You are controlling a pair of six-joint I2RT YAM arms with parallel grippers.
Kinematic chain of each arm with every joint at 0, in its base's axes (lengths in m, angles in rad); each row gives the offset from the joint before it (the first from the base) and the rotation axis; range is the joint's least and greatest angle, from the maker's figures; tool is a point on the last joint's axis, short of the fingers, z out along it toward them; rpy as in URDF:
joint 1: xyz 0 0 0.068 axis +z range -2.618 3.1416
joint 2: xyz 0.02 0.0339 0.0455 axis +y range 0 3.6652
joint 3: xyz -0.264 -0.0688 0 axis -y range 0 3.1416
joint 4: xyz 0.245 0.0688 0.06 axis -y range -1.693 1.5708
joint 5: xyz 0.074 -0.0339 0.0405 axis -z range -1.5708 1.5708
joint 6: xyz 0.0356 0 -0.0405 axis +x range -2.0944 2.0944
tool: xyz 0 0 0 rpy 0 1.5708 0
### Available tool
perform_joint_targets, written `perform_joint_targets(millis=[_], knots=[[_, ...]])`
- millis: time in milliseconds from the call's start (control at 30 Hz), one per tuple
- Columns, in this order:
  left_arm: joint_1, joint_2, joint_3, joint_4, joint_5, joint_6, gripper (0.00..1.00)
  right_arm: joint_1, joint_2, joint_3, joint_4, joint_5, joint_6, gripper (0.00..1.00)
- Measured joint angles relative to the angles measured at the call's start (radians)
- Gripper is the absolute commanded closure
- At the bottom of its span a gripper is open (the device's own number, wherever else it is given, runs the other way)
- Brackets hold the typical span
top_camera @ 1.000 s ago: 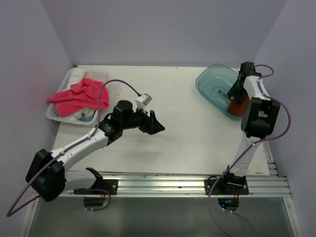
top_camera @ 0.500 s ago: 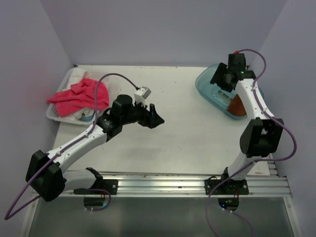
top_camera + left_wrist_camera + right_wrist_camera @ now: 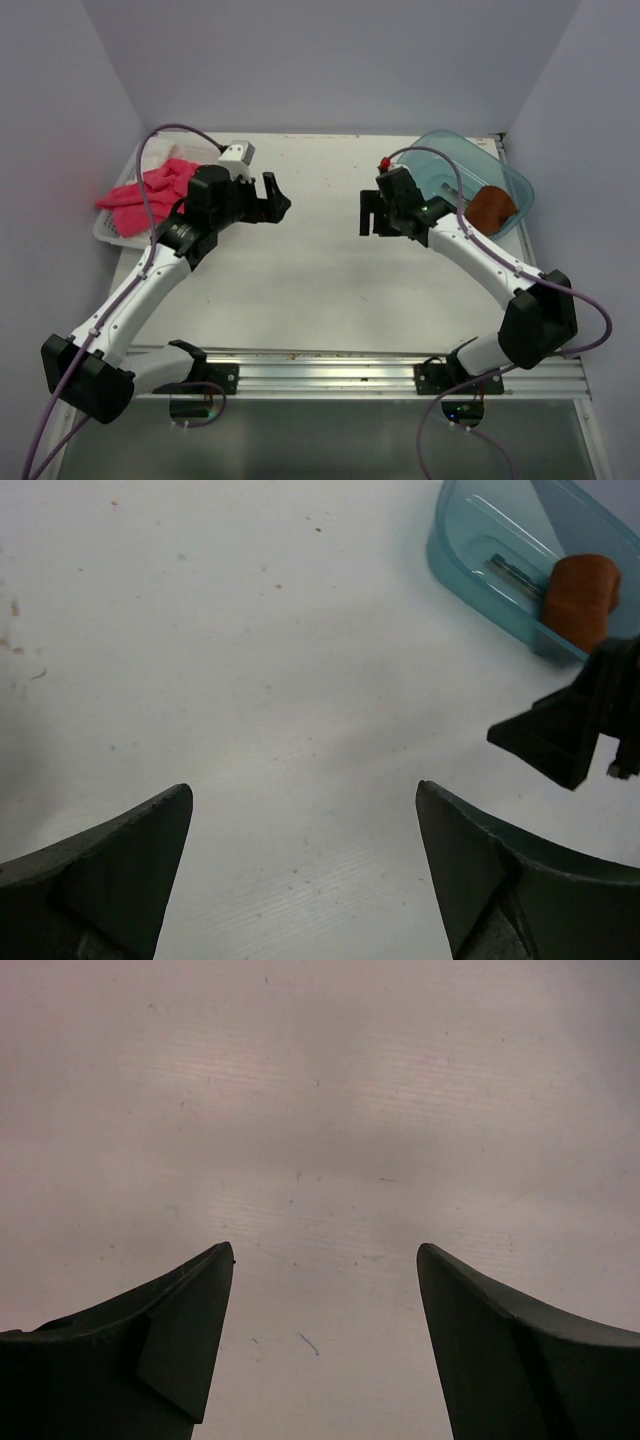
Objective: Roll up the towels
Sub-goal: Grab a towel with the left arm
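The rust-brown towel [image 3: 492, 207] lies rolled up in the blue bin [image 3: 440, 152] at the back right; it also shows in the left wrist view [image 3: 582, 597]. The pink-red towel [image 3: 155, 190] lies loose and crumpled over the white basket [image 3: 108, 230] at the back left. My left gripper [image 3: 276, 203] is open and empty above the table, right of the basket. My right gripper [image 3: 367, 216] is open and empty above the table, left of the bin. Both wrist views show spread fingers over bare table.
The blue bin [image 3: 470, 560] also holds a small flat object [image 3: 512, 573]. The white table [image 3: 320, 270] has a metal rail [image 3: 330, 370] along its near edge. Purple walls close in the back and both sides.
My right gripper has left the blue bin and swung left over the table; the brown towel stays in the bin. My left gripper has moved back and left, toward the basket.
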Motion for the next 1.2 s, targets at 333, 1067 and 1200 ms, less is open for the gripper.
perform_joint_targets(millis=[333, 1067, 1200], knots=[[0.119, 0.008, 0.073, -0.147, -0.200, -0.003, 0.01, 0.162, -0.088, -0.085, 0.000, 0.167, 0.003, 0.20], [0.505, 0.430, 0.261, -0.289, -0.383, -0.116, 0.39, 0.205, -0.092, -0.093, 0.000, 0.194, 0.049, 0.20], [0.505, 0.453, 0.261, -0.286, -0.418, -0.120, 0.66, 0.205, -0.092, -0.097, 0.000, 0.194, 0.059, 0.20]])
